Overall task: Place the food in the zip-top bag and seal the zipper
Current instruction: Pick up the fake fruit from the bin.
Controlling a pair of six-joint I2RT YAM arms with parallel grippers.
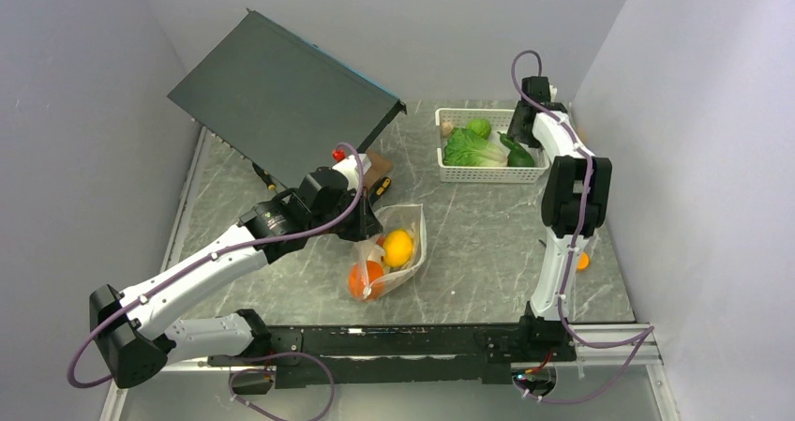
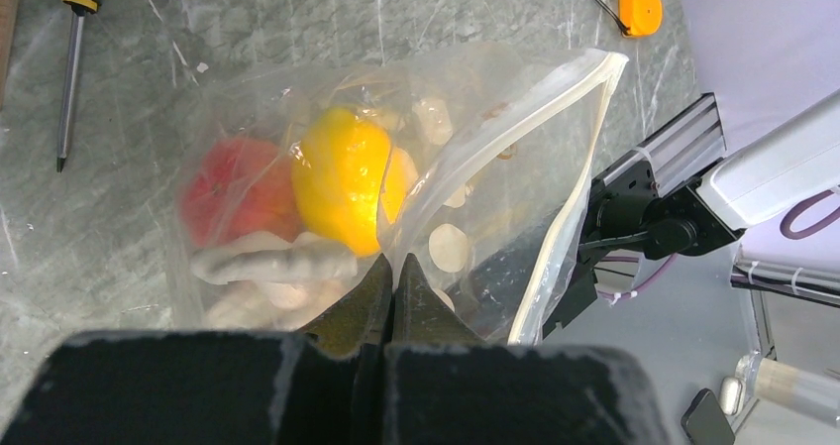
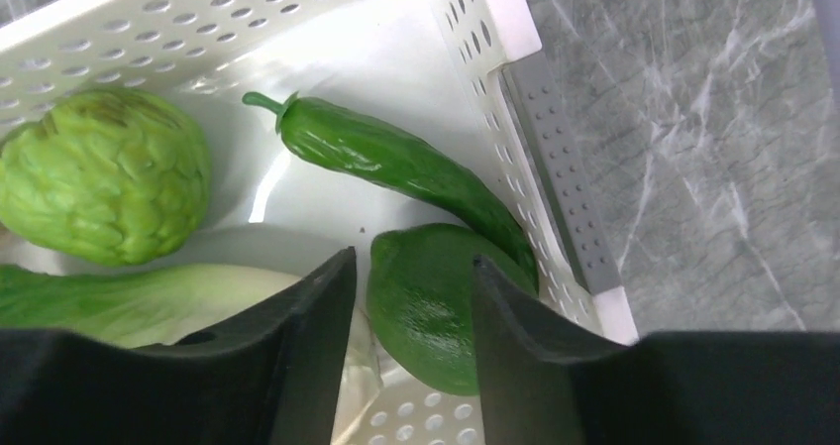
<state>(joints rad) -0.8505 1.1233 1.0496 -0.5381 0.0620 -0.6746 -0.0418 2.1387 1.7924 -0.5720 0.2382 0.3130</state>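
The zip-top bag (image 1: pixel 410 245) lies mid-table, and in it are a yellow fruit (image 2: pixel 342 177), a red-orange fruit (image 2: pixel 233 187) and pale beige pieces (image 2: pixel 272 264). My left gripper (image 2: pixel 394 263) is shut, pinching the clear plastic near the mouth. The whitish zipper (image 2: pixel 570 182) curves along the open right edge. My right gripper (image 3: pixel 411 267) reaches down into the white slotted basket (image 3: pixel 475 29). Its fingers are partly open over a round green fruit (image 3: pixel 431 306). Beside it lie a green pepper (image 3: pixel 396 163), a knobbly green piece (image 3: pixel 99 172) and a leafy green (image 3: pixel 119 301).
A large dark panel (image 1: pixel 281 88) leans at the back left. A screwdriver (image 2: pixel 71 68) lies left of the bag. A small orange object (image 2: pixel 639 7) rests near the right arm's base. Walls close in on both sides.
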